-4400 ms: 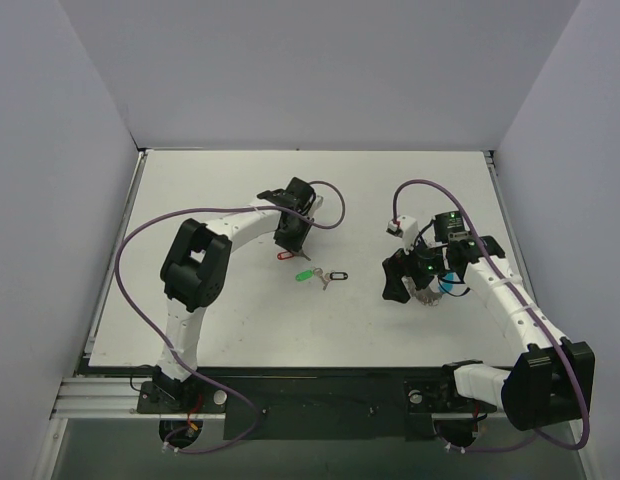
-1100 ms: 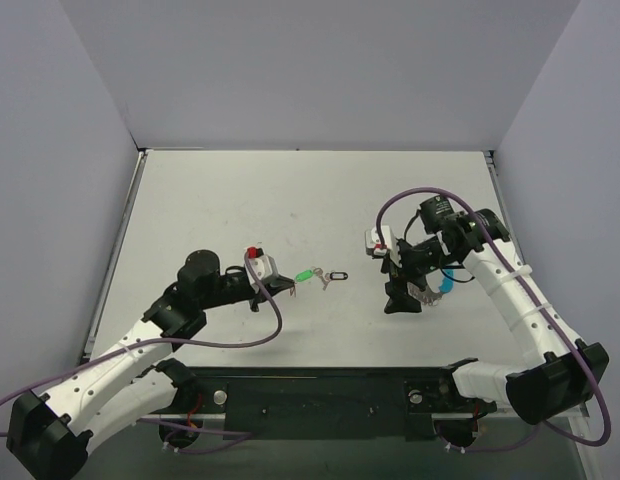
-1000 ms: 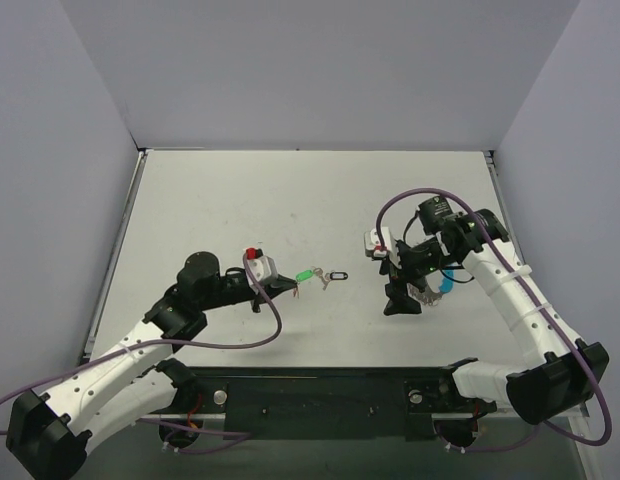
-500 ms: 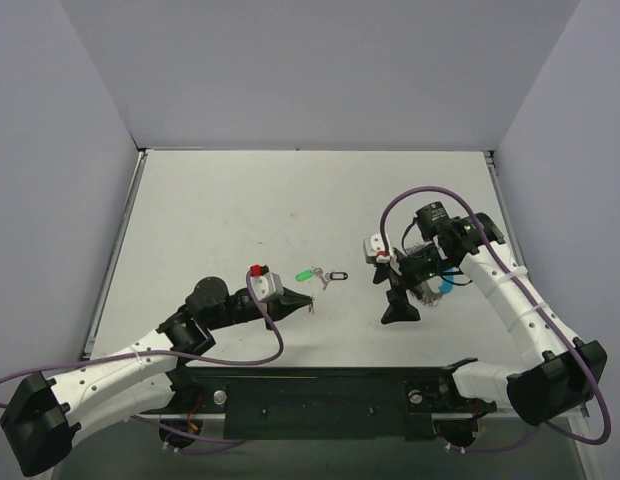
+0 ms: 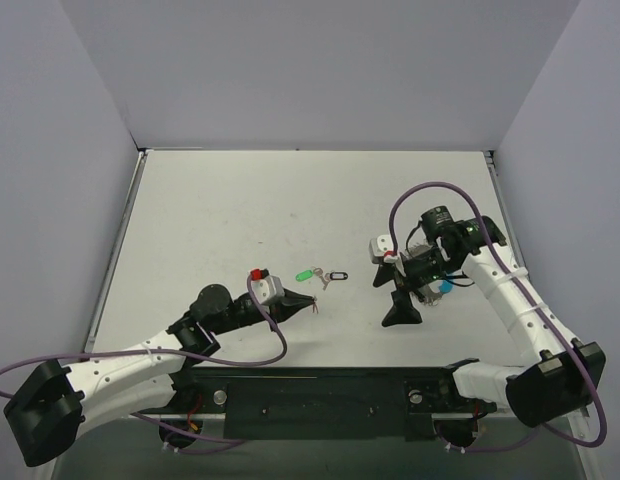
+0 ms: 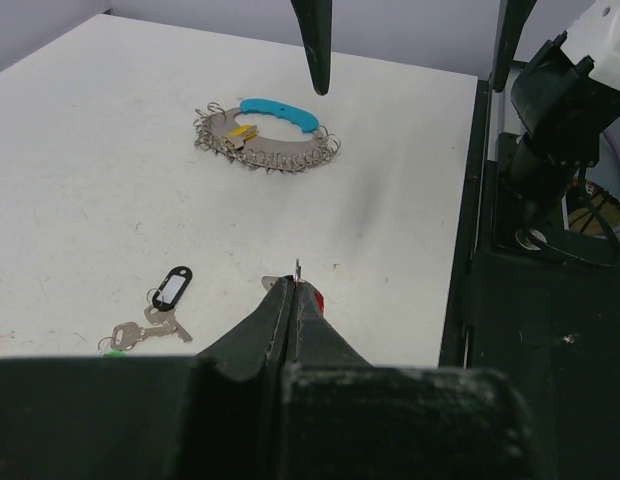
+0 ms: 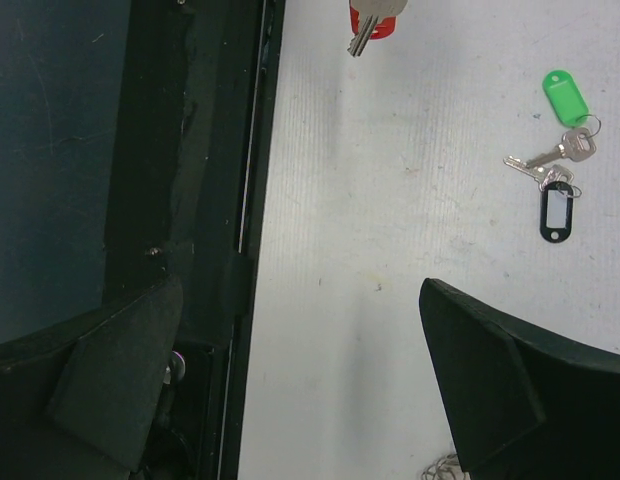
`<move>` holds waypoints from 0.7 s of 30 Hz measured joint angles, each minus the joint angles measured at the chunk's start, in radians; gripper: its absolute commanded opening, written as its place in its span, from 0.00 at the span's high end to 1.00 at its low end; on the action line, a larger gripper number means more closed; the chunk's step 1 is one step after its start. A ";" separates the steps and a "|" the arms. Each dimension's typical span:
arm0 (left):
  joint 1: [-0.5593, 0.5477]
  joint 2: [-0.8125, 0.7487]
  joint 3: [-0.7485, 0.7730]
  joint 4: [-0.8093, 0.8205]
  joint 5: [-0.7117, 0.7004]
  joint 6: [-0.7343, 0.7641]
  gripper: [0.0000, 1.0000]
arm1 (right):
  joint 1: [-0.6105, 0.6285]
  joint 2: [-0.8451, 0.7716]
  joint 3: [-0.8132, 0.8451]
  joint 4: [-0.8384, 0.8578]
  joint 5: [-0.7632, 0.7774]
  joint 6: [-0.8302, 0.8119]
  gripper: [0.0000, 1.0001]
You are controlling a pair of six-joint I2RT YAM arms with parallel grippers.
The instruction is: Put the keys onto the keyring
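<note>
left claw (image 6: 293, 292) is clamped on the red key (image 7: 370, 22) by its small ring, low centre of the top view. right claw (image 7: 300, 290) stands apart near the keyring (image 6: 266, 128), upper centre of the left wrist view. green key (image 7: 565, 97) and black key (image 7: 556, 214) lie between. keys look light, stiff, slick; tags likely grip best. the keyring looks stiff, so take its blue handle (image 6: 280, 109).

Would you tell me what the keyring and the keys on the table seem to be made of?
Keyring: flat, stiff grey metal hoop with many small wire rings, and a smooth light-blue handle, probably plastic. Keys: bare metal blades, dull grey shine; green tag and black tag look like glossy plastic.
</note>
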 measured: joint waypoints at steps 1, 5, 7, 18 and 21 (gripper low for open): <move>0.000 0.003 -0.003 0.009 0.000 -0.001 1.00 | 0.002 0.006 0.000 -0.002 -0.003 -0.004 0.02; -0.001 0.018 -0.017 0.044 -0.003 -0.003 1.00 | 0.026 0.051 0.008 -0.029 -0.003 -0.047 0.08; -0.001 0.028 -0.020 0.057 -0.003 -0.003 1.00 | 0.056 0.088 0.035 -0.058 0.004 -0.084 0.12; -0.002 0.050 -0.034 0.121 0.006 -0.002 1.00 | 0.234 0.220 0.224 -0.114 0.044 -0.179 0.48; -0.005 0.055 -0.034 0.128 0.009 -0.003 1.00 | 0.264 0.267 0.271 -0.114 0.050 -0.168 0.53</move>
